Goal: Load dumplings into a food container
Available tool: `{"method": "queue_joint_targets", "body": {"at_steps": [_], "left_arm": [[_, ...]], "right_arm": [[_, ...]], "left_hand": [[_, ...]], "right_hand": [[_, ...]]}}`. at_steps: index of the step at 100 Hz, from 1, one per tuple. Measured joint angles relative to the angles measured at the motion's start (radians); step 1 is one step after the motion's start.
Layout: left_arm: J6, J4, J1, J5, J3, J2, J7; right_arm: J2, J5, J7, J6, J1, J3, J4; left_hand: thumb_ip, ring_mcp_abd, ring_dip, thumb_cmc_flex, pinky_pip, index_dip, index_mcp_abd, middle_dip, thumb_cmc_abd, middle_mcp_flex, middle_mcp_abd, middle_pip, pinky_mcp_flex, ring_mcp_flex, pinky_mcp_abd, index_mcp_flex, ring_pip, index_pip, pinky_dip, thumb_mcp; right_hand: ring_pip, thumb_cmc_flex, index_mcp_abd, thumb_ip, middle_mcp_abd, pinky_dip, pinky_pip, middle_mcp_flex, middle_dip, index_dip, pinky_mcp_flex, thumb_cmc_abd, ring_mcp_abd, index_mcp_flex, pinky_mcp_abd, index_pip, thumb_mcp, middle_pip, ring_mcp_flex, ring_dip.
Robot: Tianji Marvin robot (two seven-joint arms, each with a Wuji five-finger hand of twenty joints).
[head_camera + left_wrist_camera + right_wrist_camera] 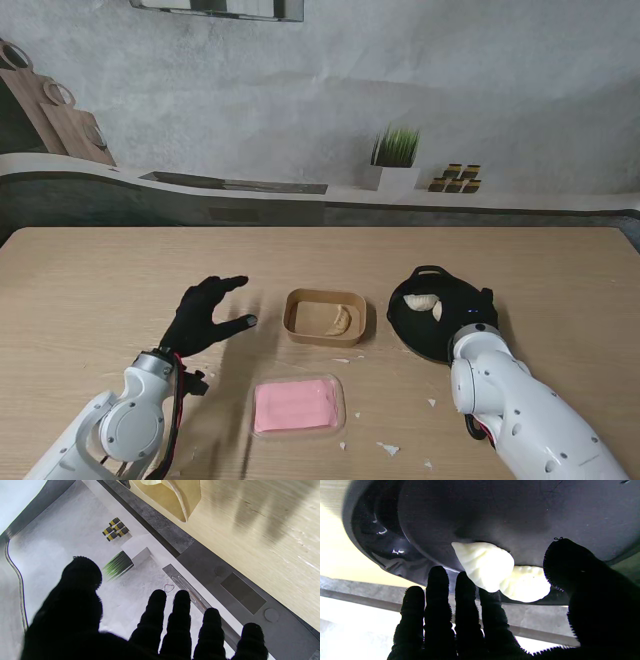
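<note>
A brown paper food container stands mid-table with one pale dumpling inside it. To its right lies a black plate holding two white dumplings. My right hand in its black glove hovers over the plate's near right side, fingers spread close to the dumplings, holding nothing. My left hand rests open to the left of the container, fingers apart. The container's corner shows in the left wrist view.
A clear lid over a pink sheet lies nearer to me than the container. Small white scraps dot the table near the right arm. A potted plant and small jars sit on the ledge beyond the table.
</note>
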Motion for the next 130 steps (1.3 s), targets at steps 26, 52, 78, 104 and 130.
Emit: {"method": "queue_joint_targets", "body": {"at_steps": [26,52,78,104,130], "left_arm": [[0.001,-0.002,0.000,-0.001,0.001,0.000,0.000],[0.000,-0.002,0.000,0.000,0.000,0.000,0.004],[-0.005,-0.002,0.000,-0.001,-0.004,-0.001,0.008],[-0.009,-0.003,0.003,-0.001,-0.011,-0.002,0.013],[-0.015,-0.004,0.006,0.000,-0.015,-0.002,0.017]], "right_arm": [[-0.002,0.003,-0.018,0.027,0.037,-0.047,0.052],[-0.003,0.014,-0.044,0.032,0.065,-0.076,0.090],[-0.003,0.004,-0.057,0.041,0.083,-0.096,0.111],[-0.004,-0.017,-0.100,0.036,0.103,-0.118,0.142],[-0.009,-0.010,-0.153,0.035,0.120,-0.135,0.172]], "left_hand": [[0.000,0.000,0.000,0.000,0.000,0.000,0.000,0.000,0.000,0.011,0.000,0.000,0.000,0.000,0.000,0.000,0.000,0.000,0.000,0.000],[0.000,0.000,0.004,0.000,0.000,0.000,0.001,0.000,0.004,0.023,0.004,0.000,0.000,0.004,0.000,0.022,0.000,0.000,0.000,0.000],[0.000,0.001,0.013,0.000,0.000,0.000,0.001,0.003,0.014,0.042,0.011,0.000,0.000,0.015,0.000,0.035,0.001,0.000,0.000,-0.002],[0.000,0.002,0.013,0.000,0.000,0.000,0.001,0.011,0.015,0.050,0.012,0.000,0.000,0.017,0.000,0.035,0.001,0.000,0.000,-0.018],[0.000,0.003,0.014,0.000,0.000,0.000,0.001,0.011,0.017,0.053,0.012,0.000,0.000,0.017,0.000,0.036,0.001,0.000,0.000,-0.026]], "right_hand": [[0.073,0.042,-0.002,0.000,0.000,-0.011,0.093,0.034,0.015,0.022,0.053,-0.013,0.001,0.018,0.001,0.025,0.051,0.048,0.062,0.027],[0.112,0.044,-0.068,0.000,-0.002,-0.025,0.149,0.075,0.034,0.095,0.111,-0.016,0.001,0.060,0.013,0.103,0.079,0.095,0.147,0.038],[0.172,0.073,-0.144,0.000,-0.025,-0.044,0.210,0.211,0.041,0.191,0.174,-0.022,0.001,0.146,0.040,0.123,0.110,0.121,0.262,0.043],[0.209,0.152,-0.235,-0.102,-0.056,-0.067,0.257,0.408,-0.003,0.044,0.251,-0.087,0.001,0.243,0.064,0.207,0.135,0.130,0.426,0.029],[0.224,0.154,-0.233,-0.143,-0.058,-0.070,0.281,0.530,-0.013,0.009,0.297,-0.132,0.001,0.325,0.077,0.217,0.130,0.131,0.518,0.007]]}}
